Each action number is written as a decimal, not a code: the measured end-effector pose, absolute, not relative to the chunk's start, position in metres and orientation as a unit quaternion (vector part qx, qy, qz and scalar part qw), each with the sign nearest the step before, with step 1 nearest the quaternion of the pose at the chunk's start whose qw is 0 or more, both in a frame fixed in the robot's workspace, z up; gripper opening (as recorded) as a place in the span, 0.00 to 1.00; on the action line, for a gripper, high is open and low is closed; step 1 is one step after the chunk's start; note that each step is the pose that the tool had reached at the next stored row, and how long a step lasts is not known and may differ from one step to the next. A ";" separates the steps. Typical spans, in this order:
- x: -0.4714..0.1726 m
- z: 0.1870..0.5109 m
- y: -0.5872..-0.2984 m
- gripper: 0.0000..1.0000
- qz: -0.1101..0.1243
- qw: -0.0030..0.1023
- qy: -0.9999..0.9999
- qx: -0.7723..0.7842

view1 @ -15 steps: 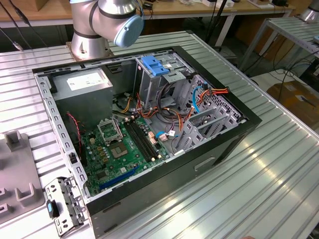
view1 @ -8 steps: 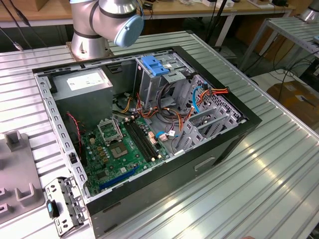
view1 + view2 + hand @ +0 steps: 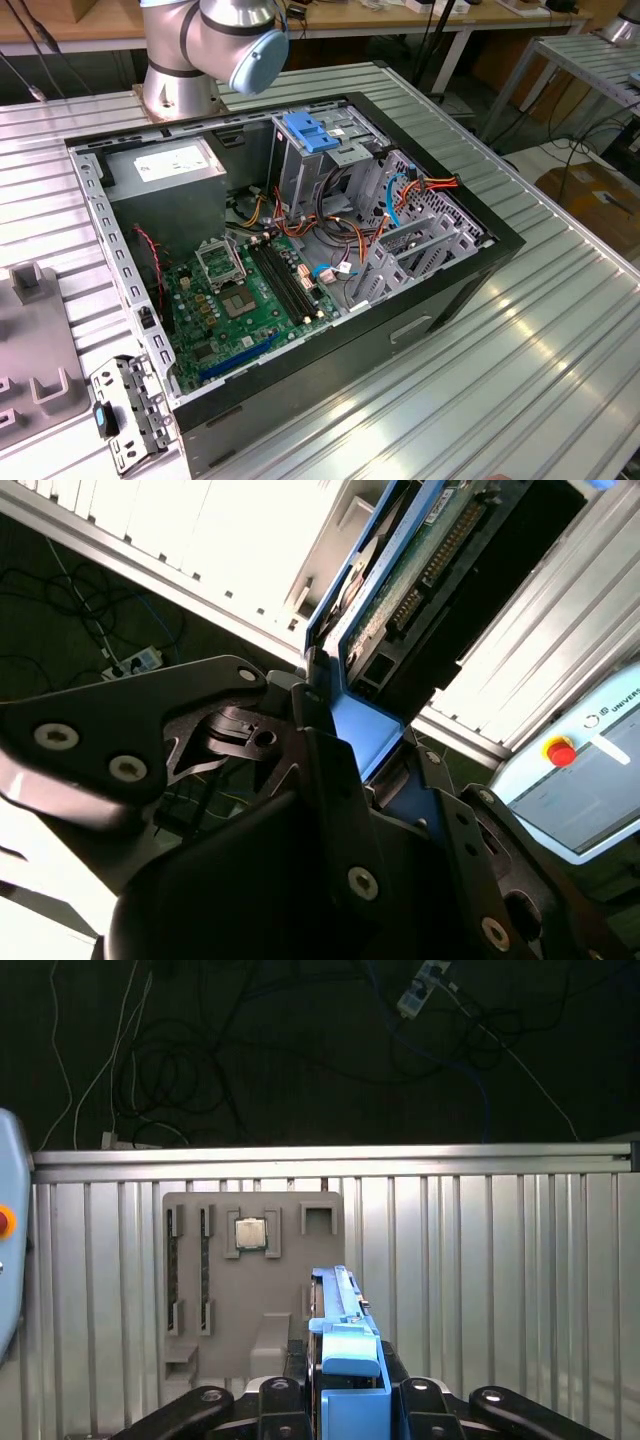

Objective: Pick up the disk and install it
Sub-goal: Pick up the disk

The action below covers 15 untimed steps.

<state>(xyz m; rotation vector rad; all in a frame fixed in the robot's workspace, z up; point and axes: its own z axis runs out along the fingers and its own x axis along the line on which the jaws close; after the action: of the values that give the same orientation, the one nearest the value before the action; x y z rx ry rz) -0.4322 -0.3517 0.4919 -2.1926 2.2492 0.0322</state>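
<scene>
1. Blue rails edge the disk (image 3: pixel 340 1320). We see it clenched in the tool (image 3: pixel 348 1390), over the ribbed metal surface (image 3: pixel 480 1280), near a grey parts tray (image 3: pixel 250 1290).
2. We judge this edge-on grip keeps its rails free for the open computer case (image 3: pixel 500 240).

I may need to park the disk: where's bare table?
The gripper holds the disk. Bare slatted table runs along the case at the exterior view's right; that view's left is crowded: grey fixture, metal bracket.
</scene>
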 end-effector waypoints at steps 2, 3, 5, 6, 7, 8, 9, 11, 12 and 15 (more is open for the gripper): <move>-0.429 0.492 -0.352 0.37 0.011 0.000 0.716 -0.698; -0.428 0.492 -0.352 0.37 0.011 0.000 0.716 -0.698; -0.425 0.492 -0.352 0.37 0.011 -0.001 0.716 -0.698; -0.423 0.492 -0.352 0.37 0.011 -0.001 0.716 -0.698; -0.422 0.492 -0.352 0.37 0.012 -0.001 0.716 -0.698; -0.420 0.492 -0.352 0.37 0.012 -0.001 0.716 -0.698; -0.419 0.492 -0.352 0.37 0.012 -0.002 0.716 -0.698; -0.416 0.492 -0.352 0.37 0.012 -0.002 0.716 -0.698; -0.415 0.492 -0.352 0.37 0.013 -0.002 0.716 -0.698; -0.410 0.492 -0.352 0.37 0.013 -0.003 0.716 -0.698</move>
<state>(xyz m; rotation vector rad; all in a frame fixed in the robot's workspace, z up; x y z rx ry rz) -0.4100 -0.3517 0.4919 -2.1966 2.2533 0.0413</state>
